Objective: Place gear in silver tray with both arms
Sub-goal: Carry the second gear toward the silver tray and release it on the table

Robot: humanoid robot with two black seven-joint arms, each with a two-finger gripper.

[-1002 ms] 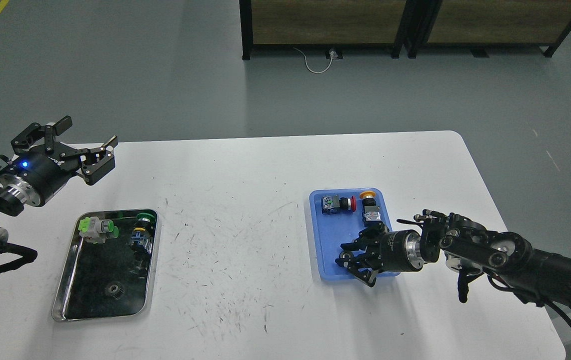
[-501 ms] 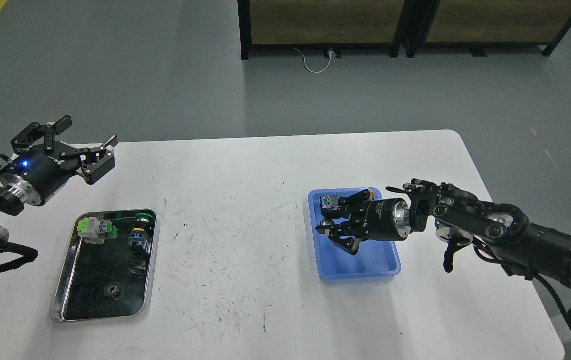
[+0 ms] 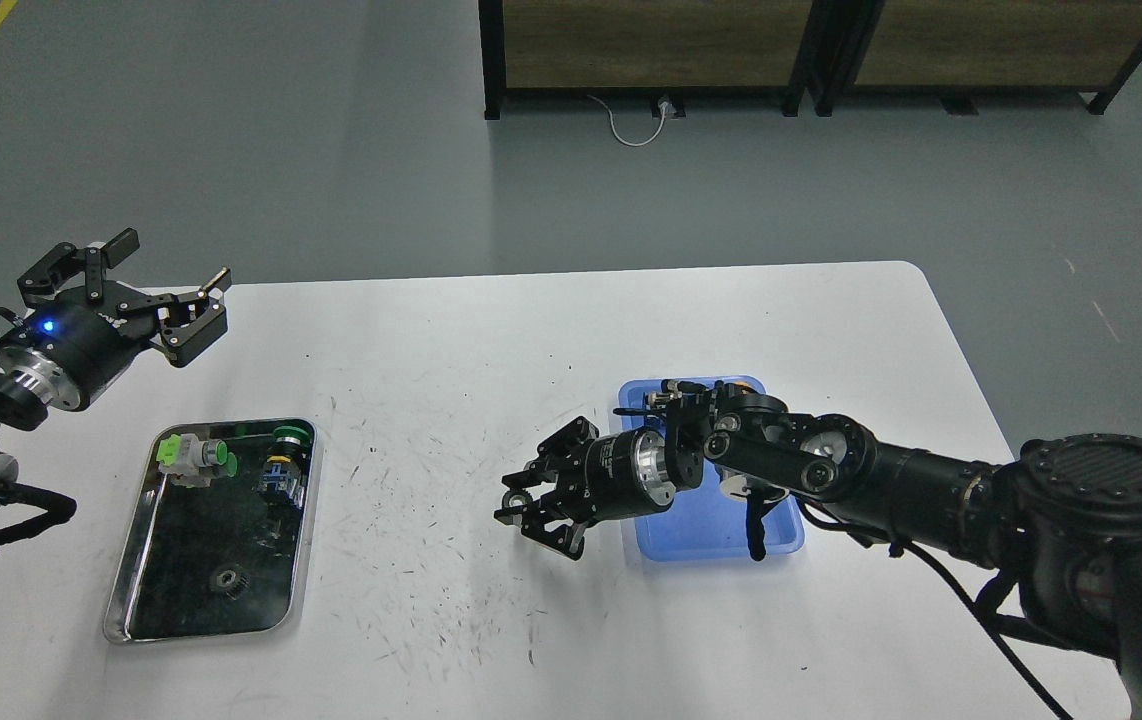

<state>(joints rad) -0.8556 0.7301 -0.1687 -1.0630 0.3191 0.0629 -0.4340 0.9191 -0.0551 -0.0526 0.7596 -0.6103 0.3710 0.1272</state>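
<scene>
1 white table (image 3: 551,330) carries 2 trays: the silver tray (image 3: 136,560) at 9 o'clock, long axis 12-to-6, holding 1 gear (image 3: 227,577), and a blue tray (image 3: 721,530). 2 grippers: left gripper (image 3: 156,285) spread wide, right gripper (image 3: 527,502) parted, a small dark gear between its fingers.

- The silver tray (image 3: 136,560) is shiny with a dark mirror bottom. It lies flat on the left side of the white table.
- A small dark gear (image 3: 227,577) rests inside it, near the front.
</scene>
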